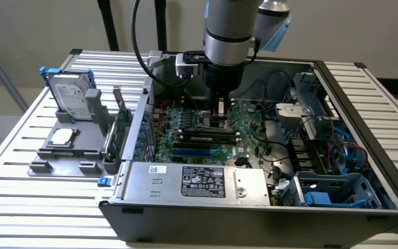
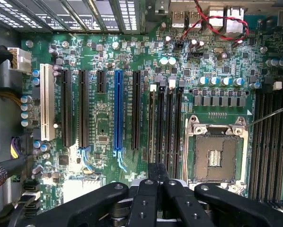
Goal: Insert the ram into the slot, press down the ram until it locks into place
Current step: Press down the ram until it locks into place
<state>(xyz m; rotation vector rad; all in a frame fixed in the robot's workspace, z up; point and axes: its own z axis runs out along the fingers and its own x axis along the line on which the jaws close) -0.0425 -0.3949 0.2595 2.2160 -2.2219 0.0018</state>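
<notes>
Hovering over the motherboard [image 2: 132,56], the tool [image 2: 159,187] sits pinched together just above the ram [image 1: 206,136] in its slot.

The motherboard [image 2: 108,118] is showing a glossy green lacquered face. The computer case [image 1: 254,218] is looking like matt grey sheet metal, and the end effector [image 2: 158,189] is showing smooth black plastic.

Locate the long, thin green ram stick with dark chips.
In the exterior view, the ram stands on edge amid the black memory slots, close by the gripper, at the green motherboard's middle.
</notes>
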